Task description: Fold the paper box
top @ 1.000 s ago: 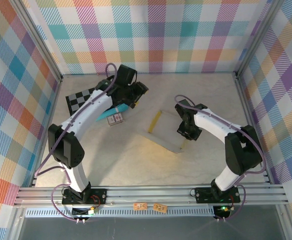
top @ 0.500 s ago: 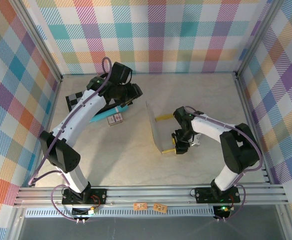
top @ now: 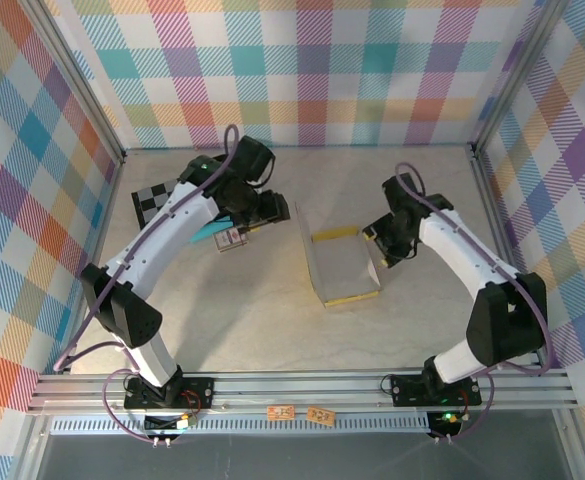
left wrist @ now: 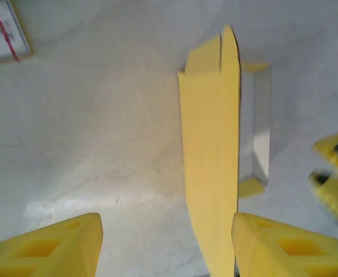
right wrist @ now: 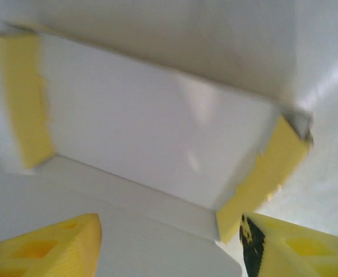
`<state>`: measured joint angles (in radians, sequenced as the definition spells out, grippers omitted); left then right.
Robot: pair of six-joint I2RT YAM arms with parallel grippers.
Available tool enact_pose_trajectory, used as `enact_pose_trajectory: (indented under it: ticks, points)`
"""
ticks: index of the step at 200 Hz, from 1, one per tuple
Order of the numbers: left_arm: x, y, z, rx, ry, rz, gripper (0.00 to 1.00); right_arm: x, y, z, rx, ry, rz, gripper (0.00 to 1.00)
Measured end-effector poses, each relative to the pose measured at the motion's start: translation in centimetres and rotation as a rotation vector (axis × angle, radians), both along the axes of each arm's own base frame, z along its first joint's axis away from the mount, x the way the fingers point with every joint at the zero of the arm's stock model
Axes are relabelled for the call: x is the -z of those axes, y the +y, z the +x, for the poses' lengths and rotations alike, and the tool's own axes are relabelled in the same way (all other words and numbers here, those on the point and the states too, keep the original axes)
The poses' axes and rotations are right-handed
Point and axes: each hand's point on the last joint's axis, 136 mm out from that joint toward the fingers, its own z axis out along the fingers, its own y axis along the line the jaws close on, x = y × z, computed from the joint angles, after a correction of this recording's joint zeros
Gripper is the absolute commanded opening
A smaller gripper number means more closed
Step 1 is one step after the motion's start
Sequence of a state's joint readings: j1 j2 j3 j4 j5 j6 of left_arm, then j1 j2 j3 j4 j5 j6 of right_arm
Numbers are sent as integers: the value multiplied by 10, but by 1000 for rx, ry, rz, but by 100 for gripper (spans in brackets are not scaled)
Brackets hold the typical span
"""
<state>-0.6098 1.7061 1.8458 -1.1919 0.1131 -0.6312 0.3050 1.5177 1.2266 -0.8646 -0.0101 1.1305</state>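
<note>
- One checkerboard [top: 157,203] at bench [top: 222,305] far left, teal tube [top: 210,232] just beside.
- Left claw [top: 275,210]: spread wide, empty, just left of box's upright left wall.
- Box [top: 347,268]: mid-bench, white inside up, yellow end walls, between both claws.
- Right claw [top: 377,245]: spread wide, empty, just beside box's right edge.

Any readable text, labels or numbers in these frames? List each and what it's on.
No text here can be quoted.
Small card: red print, too blurred to read.
Orange tags on the front rail: marks too small to read.
Paper box: plain, no print visible.
Checkerboard: squares only, no lettering visible.
</note>
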Motion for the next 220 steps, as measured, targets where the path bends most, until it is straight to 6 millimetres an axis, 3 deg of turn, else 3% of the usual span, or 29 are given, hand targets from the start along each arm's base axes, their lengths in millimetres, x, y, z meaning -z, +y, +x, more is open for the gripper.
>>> enact_pose_trajectory:
  ticks: [17, 41, 83, 123, 154, 192, 220]
  points:
    - [3, -9, -15, 42, 23, 16, 60, 5, -8, 13, -193, -44, -94, 61]
    - [5, -21, -29, 85, 38, 21, 60, 36, -5, 16, -442, -2, -151, 61]
    - [16, -34, -36, 123, 62, 68, 59, 81, 0, 13, -630, 92, -153, 52]
    - [24, -35, -38, 133, 54, 133, 60, 90, 5, 12, -672, 102, -126, 39]
    - [5, -35, -27, 113, -17, 128, 60, 91, 12, 15, -645, 88, -92, 21]
    - [-10, -28, -19, 84, -68, 120, 60, 102, 13, 5, -534, 133, -49, 12]
    - [-21, -16, -15, 54, -93, 111, 60, 97, 10, -7, -394, 152, -26, 7]
